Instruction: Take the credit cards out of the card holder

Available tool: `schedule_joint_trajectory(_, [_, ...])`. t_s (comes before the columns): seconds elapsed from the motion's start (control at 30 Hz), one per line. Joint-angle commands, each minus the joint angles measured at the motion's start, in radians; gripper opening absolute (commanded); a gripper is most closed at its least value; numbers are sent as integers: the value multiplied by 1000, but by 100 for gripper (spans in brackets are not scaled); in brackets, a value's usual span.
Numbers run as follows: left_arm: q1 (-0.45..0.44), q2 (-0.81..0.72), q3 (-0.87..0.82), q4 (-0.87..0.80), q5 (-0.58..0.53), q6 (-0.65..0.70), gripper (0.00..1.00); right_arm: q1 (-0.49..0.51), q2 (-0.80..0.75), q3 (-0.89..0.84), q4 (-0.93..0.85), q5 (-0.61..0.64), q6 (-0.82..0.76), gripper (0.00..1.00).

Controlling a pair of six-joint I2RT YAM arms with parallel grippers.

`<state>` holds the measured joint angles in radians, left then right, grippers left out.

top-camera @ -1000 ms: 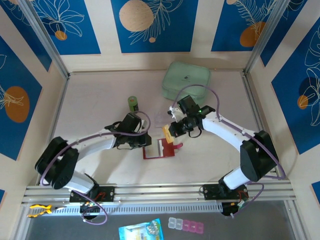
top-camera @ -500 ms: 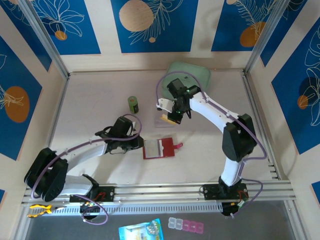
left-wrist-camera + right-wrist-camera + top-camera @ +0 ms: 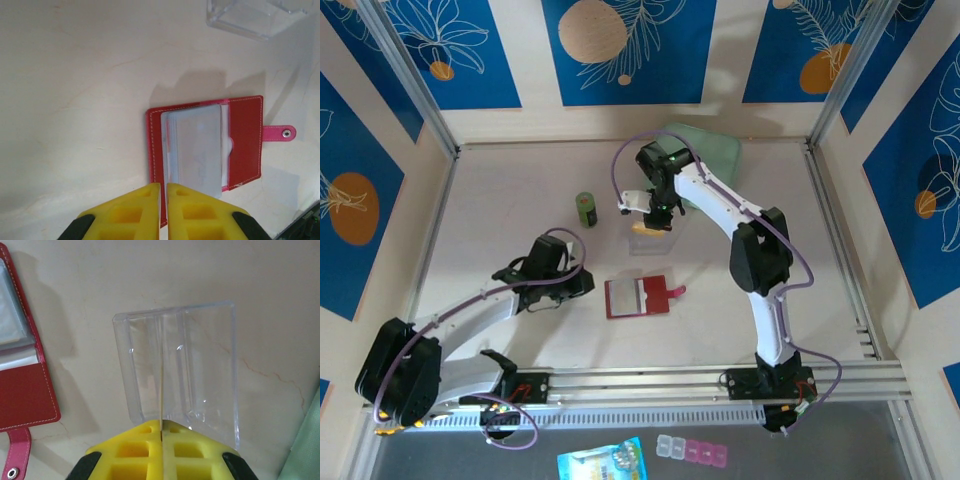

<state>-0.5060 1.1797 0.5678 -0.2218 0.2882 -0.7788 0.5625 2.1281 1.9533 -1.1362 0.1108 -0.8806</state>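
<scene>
Item, near left: left gripper [image 3: 582, 283], jaws clenched to a hairline gap with nothing between them. It has drawn back leftward from the card holder's left edge, where it stood a second ago, and now sits near it over the desk [image 3: 500, 200]. Item, near centre: card holder [image 3: 638, 297], red, lying open and flat, snap tab [image 3: 280, 133] pointing right. Its place is unchanged over the last second. Its clear pockets [image 3: 197, 150] show pale grey with no orange or yellow in them; whether a card hides in a deeper sleeve cannot be told. Item, centre, beyond the holder: clear plastic tray [image 3: 175, 370], ridged, nothing seen lying in it. Item, over that tray: right gripper [image 3: 650, 222], jaws grasping one credit card [image 3: 161, 395], seen edge-on from the wrist as a thin sliver standing upright above the tray's slots. A second ago this gripper and card were at the holder's far edge, and both have since been carried away to the far side. Reading: this card is out of the holder, so extraction is done for it. What likely remains is to set it down, probably into the tray, and check the pockets for more. Item, left of the tray: small green cylinder [image 3: 586, 208], upright, apart from both arms. Item, far: mint-green case [image 3: 715, 150], partly behind the right arm, not involved.
</scene>
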Motion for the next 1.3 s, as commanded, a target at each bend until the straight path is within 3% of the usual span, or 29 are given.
schedule_joint_trajectory(0.0, [29, -18, -20, -22, 30, 8, 11, -4, 37, 44, -98, -51, -40, 0])
schedule_joint_trajectory(0.9, [60, -58, -49, -20, 55, -6, 11, 14, 119, -1, -144, -152, -32, 1])
schedule_joint_trajectory(1.07, [60, -69, -58, -19, 54, -14, 11, 7, 118, 5, -135, -158, -18, 17])
schedule_joint_trajectory(1.27, [60, -71, -59, -12, 54, -16, 11, 1, 68, 29, -89, -102, 17, 22])
